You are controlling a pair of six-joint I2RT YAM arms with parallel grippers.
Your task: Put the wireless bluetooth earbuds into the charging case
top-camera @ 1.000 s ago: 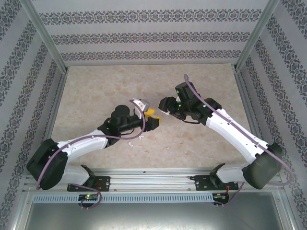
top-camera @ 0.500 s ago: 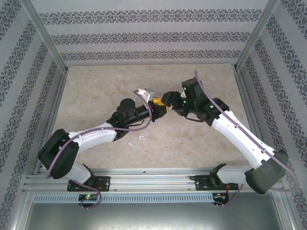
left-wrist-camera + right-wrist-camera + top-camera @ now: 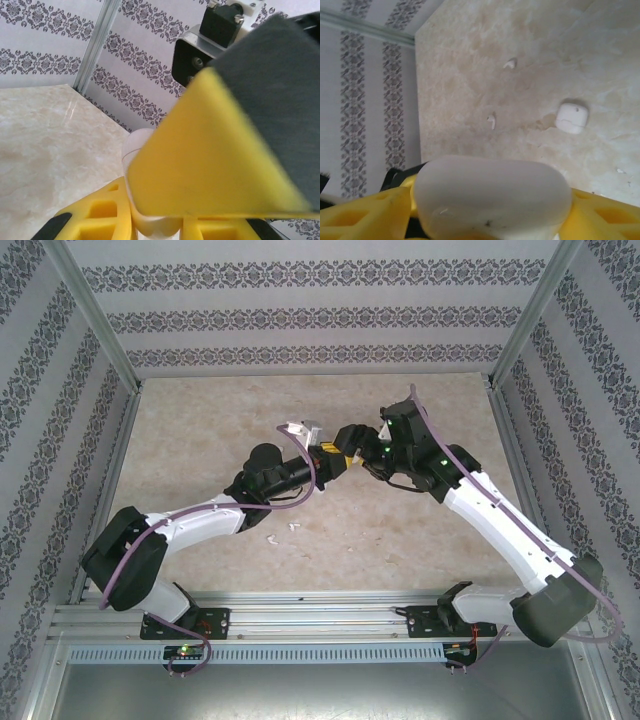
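Note:
A white charging case (image 3: 492,197) hangs above the table's middle, held by my left gripper. My left gripper (image 3: 322,455) is shut on it, and the case (image 3: 137,150) sits between its yellow fingers (image 3: 97,217). My right gripper (image 3: 348,443) meets it from the right and opens around the same case; its big yellow pad (image 3: 210,150) covers most of the case. Two tiny white earbuds (image 3: 510,63) (image 3: 492,120) lie loose on the marble table. The same earbuds (image 3: 270,538) (image 3: 294,527) lie near the left forearm. A second shut white case (image 3: 571,117) rests on the table.
The marble table (image 3: 200,440) is walled by patterned panels on three sides, with metal posts at the back corners (image 3: 505,340). The aluminium rail (image 3: 320,615) with both arm bases runs along the near edge.
Both grippers rose and came together over the table's middle. The left arm carried the case up and right; the right gripper opened around it.

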